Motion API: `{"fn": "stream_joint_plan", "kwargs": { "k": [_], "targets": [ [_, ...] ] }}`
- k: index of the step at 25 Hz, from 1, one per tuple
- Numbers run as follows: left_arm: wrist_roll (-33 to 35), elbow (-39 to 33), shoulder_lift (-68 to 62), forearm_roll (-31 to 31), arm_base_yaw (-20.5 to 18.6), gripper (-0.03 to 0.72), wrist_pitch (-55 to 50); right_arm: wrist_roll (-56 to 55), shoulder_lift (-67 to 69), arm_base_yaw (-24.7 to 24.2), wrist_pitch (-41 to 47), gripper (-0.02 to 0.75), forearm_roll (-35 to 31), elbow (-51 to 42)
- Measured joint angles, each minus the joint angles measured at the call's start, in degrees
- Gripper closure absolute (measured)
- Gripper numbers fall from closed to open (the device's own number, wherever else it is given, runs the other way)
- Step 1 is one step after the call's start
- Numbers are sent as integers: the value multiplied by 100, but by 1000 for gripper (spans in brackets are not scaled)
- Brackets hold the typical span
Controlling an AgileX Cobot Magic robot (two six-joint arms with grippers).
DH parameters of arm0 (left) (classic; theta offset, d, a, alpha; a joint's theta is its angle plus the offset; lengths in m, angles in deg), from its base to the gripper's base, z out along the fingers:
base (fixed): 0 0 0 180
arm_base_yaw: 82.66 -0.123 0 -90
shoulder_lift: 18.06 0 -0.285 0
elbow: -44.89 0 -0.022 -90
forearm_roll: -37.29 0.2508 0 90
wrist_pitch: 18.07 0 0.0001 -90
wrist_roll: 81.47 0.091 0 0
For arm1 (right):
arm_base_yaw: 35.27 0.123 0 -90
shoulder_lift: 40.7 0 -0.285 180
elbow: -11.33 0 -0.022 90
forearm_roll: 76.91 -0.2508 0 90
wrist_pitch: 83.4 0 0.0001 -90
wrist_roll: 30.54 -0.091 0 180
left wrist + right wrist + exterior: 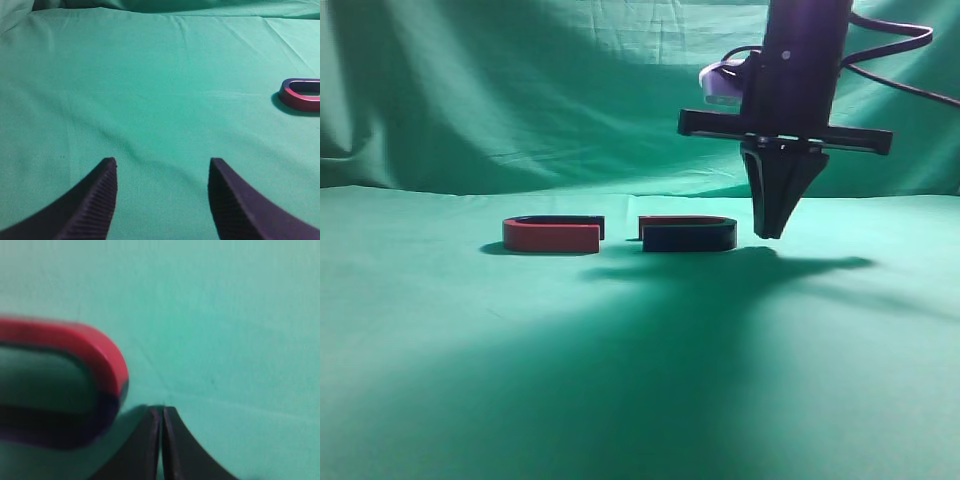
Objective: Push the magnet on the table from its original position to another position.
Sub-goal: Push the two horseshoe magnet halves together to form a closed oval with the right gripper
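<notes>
The magnet (687,235) lies flat on the green table (620,380), with its navy arm in front, its red arm behind and its curved end to the right. My right gripper (771,232) is shut and empty, its tips just right of that curved end, close to the cloth. In the right wrist view the magnet (75,390) fills the left side and the shut jaws (161,412) sit beside its bend, a small gap apart. My left gripper (162,167) is open and empty over bare cloth.
A second U-shaped magnet (553,234) with a red front arm lies left of the task magnet, open ends facing each other; it also shows at the right edge of the left wrist view (301,94). A draped green backdrop (520,90) hangs behind.
</notes>
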Motion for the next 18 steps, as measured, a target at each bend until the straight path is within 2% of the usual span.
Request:
{"fn": "stream_joint_plan", "kwargs": {
  "k": [11, 18],
  "targets": [
    [0, 0, 0, 0, 0, 316, 0, 0, 258, 35, -213, 738, -73, 375],
    [0, 0, 0, 0, 0, 316, 0, -13, 269, 334, -477, 738, -83, 375]
  ]
}}
